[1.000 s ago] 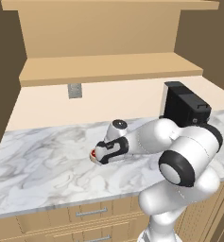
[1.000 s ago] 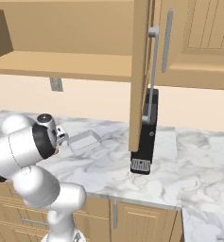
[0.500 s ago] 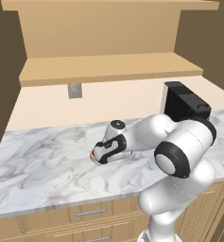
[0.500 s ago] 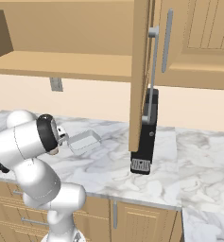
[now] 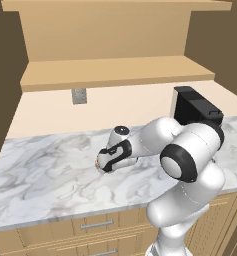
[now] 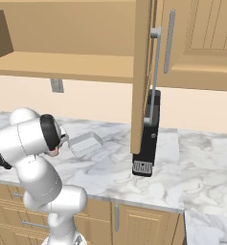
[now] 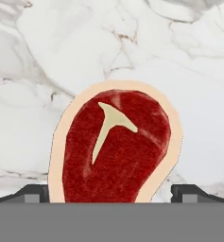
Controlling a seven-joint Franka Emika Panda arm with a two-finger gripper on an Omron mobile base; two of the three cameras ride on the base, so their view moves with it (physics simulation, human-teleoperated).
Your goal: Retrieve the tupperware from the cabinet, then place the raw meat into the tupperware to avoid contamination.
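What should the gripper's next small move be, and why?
Probably lower a little more and close. The open gripper hangs over the raw meat, which lies flat on the marble counter between the fingertips, unheld. The tupperware waits empty nearby.

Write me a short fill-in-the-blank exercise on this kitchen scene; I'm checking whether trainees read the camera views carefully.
1. The raw meat lies flat on the ____ counter.
2. The tool has its fingers spread to either side of the ____.
3. The tupperware sits on the counter with ____ inside it.
4. The black coffee machine stands below the ____ cabinet door.

Missing words: marble; meat; nothing; open
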